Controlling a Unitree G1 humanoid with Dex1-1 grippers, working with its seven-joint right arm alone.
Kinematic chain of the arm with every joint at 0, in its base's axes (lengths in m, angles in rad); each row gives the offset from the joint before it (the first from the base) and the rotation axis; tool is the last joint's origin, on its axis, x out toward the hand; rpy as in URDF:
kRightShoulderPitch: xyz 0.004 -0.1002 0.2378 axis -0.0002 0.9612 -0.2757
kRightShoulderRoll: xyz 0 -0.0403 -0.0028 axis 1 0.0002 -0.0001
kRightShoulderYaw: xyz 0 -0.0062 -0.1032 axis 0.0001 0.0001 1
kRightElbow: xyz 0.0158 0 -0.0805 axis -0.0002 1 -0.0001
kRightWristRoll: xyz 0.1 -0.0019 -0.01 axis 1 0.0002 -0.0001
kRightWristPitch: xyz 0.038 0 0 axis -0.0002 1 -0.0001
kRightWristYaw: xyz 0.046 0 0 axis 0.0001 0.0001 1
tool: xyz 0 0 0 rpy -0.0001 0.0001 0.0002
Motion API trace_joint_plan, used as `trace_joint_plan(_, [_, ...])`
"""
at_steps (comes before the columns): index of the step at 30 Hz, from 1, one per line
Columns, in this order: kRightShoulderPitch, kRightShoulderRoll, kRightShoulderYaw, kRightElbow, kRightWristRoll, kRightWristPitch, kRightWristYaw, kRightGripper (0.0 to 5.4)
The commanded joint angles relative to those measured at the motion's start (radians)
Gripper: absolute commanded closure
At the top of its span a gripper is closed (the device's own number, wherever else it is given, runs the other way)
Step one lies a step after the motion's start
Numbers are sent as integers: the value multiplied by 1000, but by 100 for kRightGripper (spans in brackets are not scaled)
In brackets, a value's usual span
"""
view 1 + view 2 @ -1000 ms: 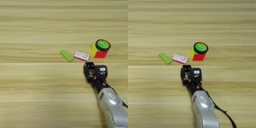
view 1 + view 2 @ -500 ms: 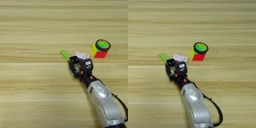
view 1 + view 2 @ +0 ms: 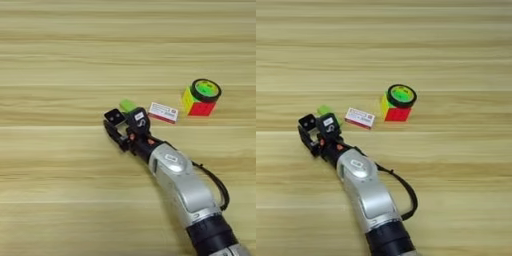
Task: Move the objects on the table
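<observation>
Pale wooden table (image 3: 60, 60) carries one multicoloured puzzle cube (image 3: 197, 104) with one black tape ring (image 3: 205, 90) lying on top, one white-and-red card (image 3: 163, 112) just left of it, its print too small to read, and one lime-green bar (image 3: 128, 105), partly hidden. Right gripper (image 3: 126, 126) sits just in front of the bar, its two black fingers spread apart and holding nothing.

Surface (image 3: 60, 60): pale yellow-tan wood, horizontal plank grain with darker streaks across the whole frame.
Cube (image 3: 198, 103), right of centre: yellow face at left, red face in front, green showing on top.
Ring (image 3: 205, 90) on the cube: black.
Card (image 3: 163, 112), centre: white with a red edge strip and small dark print.
Bar (image 3: 127, 105), just left of the card: lime green.
Hand (image 3: 125, 125): black, small white labels.
Forearm (image 3: 182, 180), lower right: silver, black cuff, black cable.
</observation>
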Motion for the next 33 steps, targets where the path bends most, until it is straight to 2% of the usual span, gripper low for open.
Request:
trace_joint_plan(1, [-165, 36, -29, 121, 3, -77, -3, 292])
trace_joint_plan(7, [-279, 51, -60, 330, -7, -153, -2, 292])
trace_joint_plan(11, [-314, 56, -71, 416, -12, -192, 3, 292])
trace_joint_plan(13, [-322, 58, -76, 440, -15, -208, 5, 251])
trace_joint_plan(18, [-330, 62, -82, 459, -21, -228, 4, 194])
trace_joint_plan(21, [-319, 58, -85, 425, -30, -236, -3, 156])
trace_joint_plan(26, [-258, 26, -96, 264, -54, -251, -36, 111])
trace_joint_plan(33, [-164, -26, -134, 73, -51, -213, -62, 34])
